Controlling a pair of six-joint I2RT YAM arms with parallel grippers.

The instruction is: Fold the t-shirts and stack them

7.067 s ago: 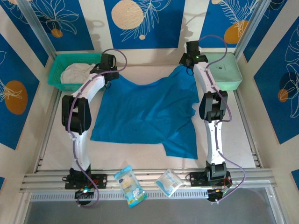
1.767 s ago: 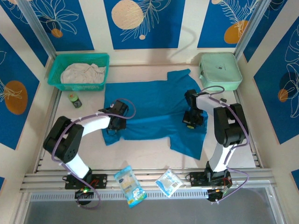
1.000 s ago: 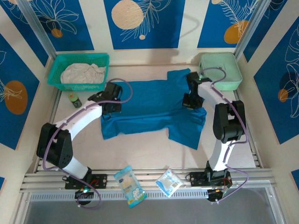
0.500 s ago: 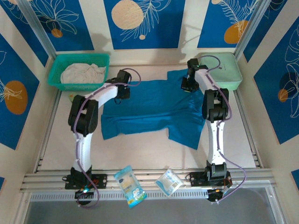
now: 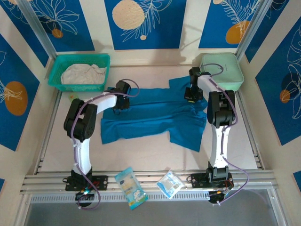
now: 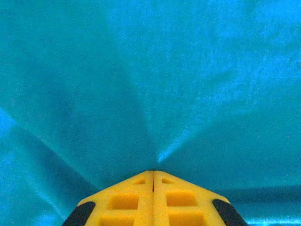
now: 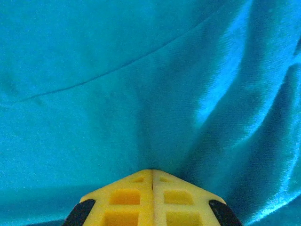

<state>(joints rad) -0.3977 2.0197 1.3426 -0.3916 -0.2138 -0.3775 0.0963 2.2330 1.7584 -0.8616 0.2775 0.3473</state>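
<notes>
While pressed fully together, pinching in left gripper (image 6: 153, 172) and in right gripper (image 7: 151, 170) a thin tuck each of the teal-blue t-shirt (image 5: 150, 113), with creases fanning forward from the closed tips. Lying spread flat between the two grippers and on their near side. Judged soft, light and limp: likely to sag and slip. Best taken at hem or shoulder seam, through both layers. Beyond the left gripper, on its outer side, an off-white t-shirt (image 5: 83, 74) bunched in a teal basket (image 5: 80, 56)

Soft matt cloth, fine weave, that teal-blue t-shirt (image 5: 155, 113); left tool (image 6: 153, 173) matt yellow plastic; basket (image 5: 53, 71) plastic mesh.
</notes>
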